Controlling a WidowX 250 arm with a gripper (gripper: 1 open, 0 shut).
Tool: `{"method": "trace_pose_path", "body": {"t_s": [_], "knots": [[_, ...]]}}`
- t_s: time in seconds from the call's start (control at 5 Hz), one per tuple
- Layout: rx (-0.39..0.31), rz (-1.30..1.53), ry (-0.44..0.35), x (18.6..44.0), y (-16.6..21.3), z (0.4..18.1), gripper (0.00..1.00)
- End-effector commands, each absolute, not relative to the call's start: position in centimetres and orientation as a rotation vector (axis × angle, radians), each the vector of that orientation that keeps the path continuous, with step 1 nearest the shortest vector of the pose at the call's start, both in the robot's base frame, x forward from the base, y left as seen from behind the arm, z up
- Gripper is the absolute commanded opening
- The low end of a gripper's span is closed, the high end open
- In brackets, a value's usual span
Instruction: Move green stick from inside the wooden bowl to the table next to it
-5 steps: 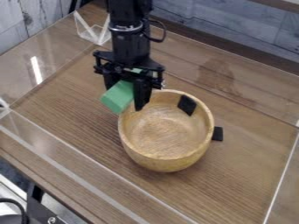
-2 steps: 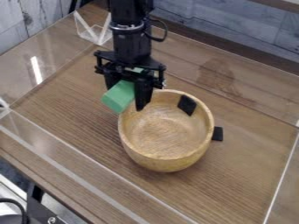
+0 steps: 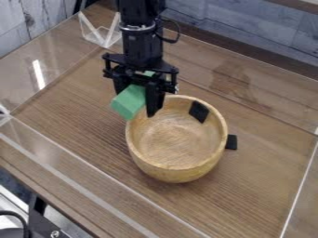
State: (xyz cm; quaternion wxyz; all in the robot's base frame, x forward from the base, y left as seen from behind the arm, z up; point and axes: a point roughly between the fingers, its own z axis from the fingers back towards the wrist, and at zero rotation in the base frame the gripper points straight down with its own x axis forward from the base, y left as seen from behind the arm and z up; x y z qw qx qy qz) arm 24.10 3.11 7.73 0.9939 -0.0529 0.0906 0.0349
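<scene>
gripper (image 3: pixel 139 93) clenched on green stick (image 3: pixel 126 102) | stick hangs just left of wooden bowl (image 3: pixel 178 138) rim | you lower to bench (image 3: pixel 74 125)

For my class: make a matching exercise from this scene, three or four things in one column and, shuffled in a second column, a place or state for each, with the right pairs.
Things:
1. green stick
2. wooden bowl
3. end effector
4. small black piece

Places or states:
A. stands on the table, nothing lying on its floor
B. shut, pointing steeply down
C. sits on the bowl's far rim
D. held outside the bowl, over its left edge

Pairs: 1-D, 2-A, 3-B, 4-C
</scene>
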Motion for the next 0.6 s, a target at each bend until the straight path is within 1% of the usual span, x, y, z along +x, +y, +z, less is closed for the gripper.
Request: {"method": "trace_pose_path", "body": {"t_s": [0.0, 0.4], "knots": [[-0.107, 0.076, 0.128, 25.2, 3.0, 9.2, 0.00], [-0.131, 0.079, 0.105, 25.6, 2.6, 10.7, 0.00]]}}
